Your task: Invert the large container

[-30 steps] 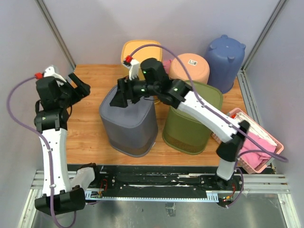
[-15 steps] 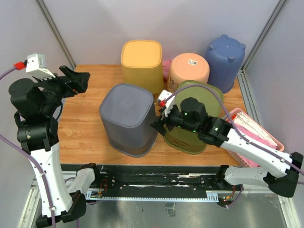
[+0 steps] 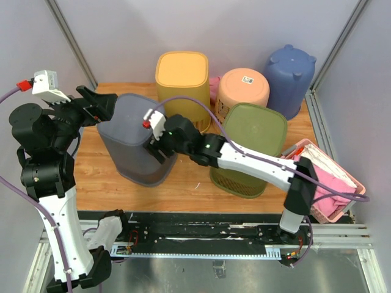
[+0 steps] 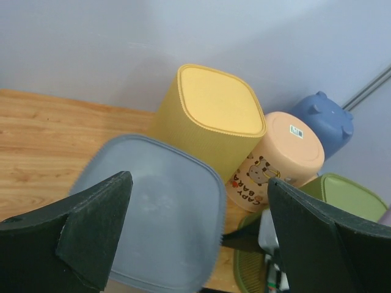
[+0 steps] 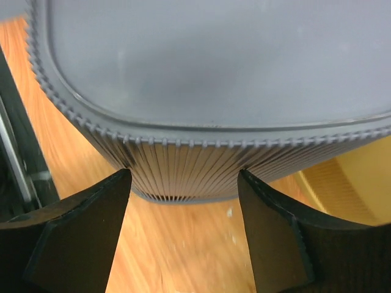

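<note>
Right gripper (image 5: 183,177): fingers apart, just below the ribbed upper edge of the grey bin (image 3: 131,143) on its right side, clamped on nothing. Left gripper (image 4: 198,183): fingers also apart, hovering over the bin's back-left corner; contact cannot be told. The grey bin stands left of centre on the table (image 3: 110,183) with its closed face up and its open end out of sight. Whether its bottom edge is lifted cannot be told.

Likely risks:
- Neither gripper has a hold, and the wall looks too broad for either pair of fingers, so a push would probably slide the bin rather than roll it.
- A slide leftward carries it toward the table's left edge and the wall (image 3: 36,55) beyond.
- A tip backward meets the yellow bin (image 3: 182,79), which stands just beside its far corner.
- Both arms work the same bin at close quarters and could foul each other.
- The right arm spans the gap to the green bin (image 3: 247,149) and may nudge it.

Open room: bare wood in front of the grey bin and to its near left. The back and right are crowded, with a basket (image 3: 324,183) at the right edge.
</note>
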`<move>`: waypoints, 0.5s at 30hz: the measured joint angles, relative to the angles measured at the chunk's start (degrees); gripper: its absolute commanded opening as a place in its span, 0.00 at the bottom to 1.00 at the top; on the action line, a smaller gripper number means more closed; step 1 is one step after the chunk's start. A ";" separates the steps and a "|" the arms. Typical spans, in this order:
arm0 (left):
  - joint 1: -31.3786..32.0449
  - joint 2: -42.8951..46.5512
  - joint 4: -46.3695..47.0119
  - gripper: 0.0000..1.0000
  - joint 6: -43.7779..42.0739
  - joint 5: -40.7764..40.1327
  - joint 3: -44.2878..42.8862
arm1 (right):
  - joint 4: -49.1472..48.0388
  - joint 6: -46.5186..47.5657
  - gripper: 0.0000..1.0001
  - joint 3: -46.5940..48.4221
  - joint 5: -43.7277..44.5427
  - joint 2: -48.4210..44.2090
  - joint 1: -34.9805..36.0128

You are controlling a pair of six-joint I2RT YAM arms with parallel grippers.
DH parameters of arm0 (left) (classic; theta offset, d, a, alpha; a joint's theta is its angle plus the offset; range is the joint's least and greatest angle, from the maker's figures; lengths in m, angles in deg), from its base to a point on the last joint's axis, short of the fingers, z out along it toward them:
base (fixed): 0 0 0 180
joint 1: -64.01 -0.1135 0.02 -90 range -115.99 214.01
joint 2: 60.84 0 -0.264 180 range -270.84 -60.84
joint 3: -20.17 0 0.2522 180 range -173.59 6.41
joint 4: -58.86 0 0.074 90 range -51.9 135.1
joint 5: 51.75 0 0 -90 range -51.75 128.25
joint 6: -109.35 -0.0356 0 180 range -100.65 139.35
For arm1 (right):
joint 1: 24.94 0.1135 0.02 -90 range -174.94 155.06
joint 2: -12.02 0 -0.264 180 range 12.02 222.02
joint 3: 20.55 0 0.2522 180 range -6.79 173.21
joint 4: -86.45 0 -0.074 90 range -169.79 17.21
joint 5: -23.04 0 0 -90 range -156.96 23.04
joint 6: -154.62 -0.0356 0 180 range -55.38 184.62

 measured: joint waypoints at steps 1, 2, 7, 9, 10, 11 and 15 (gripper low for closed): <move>0.00 0.15 -0.02 0.99 0.00 -0.20 0.00 | -0.74 -0.48 0.74 3.58 0.28 2.71 0.00; 0.00 0.33 -0.02 0.99 0.00 -0.44 0.00 | -1.42 -0.94 0.74 7.08 0.35 5.46 -0.02; 0.00 0.96 -0.13 0.99 -0.02 -2.14 0.00 | 3.02 -3.30 0.76 25.88 -0.52 17.90 -1.14; 0.00 1.40 -0.11 0.99 0.00 -2.67 0.02 | 5.44 -3.48 0.80 29.14 -0.28 19.39 -1.86; 0.00 1.60 -0.07 0.99 0.02 -2.86 0.04 | 6.91 -3.41 0.82 28.33 0.26 18.25 -2.25; 0.00 1.70 0.04 0.99 0.22 -2.97 0.15 | 7.67 -3.30 0.84 26.49 1.18 16.41 -2.38; 0.00 1.51 0.70 0.99 1.64 -2.29 1.38 | 7.37 -1.51 0.96 12.94 6.67 3.26 -3.54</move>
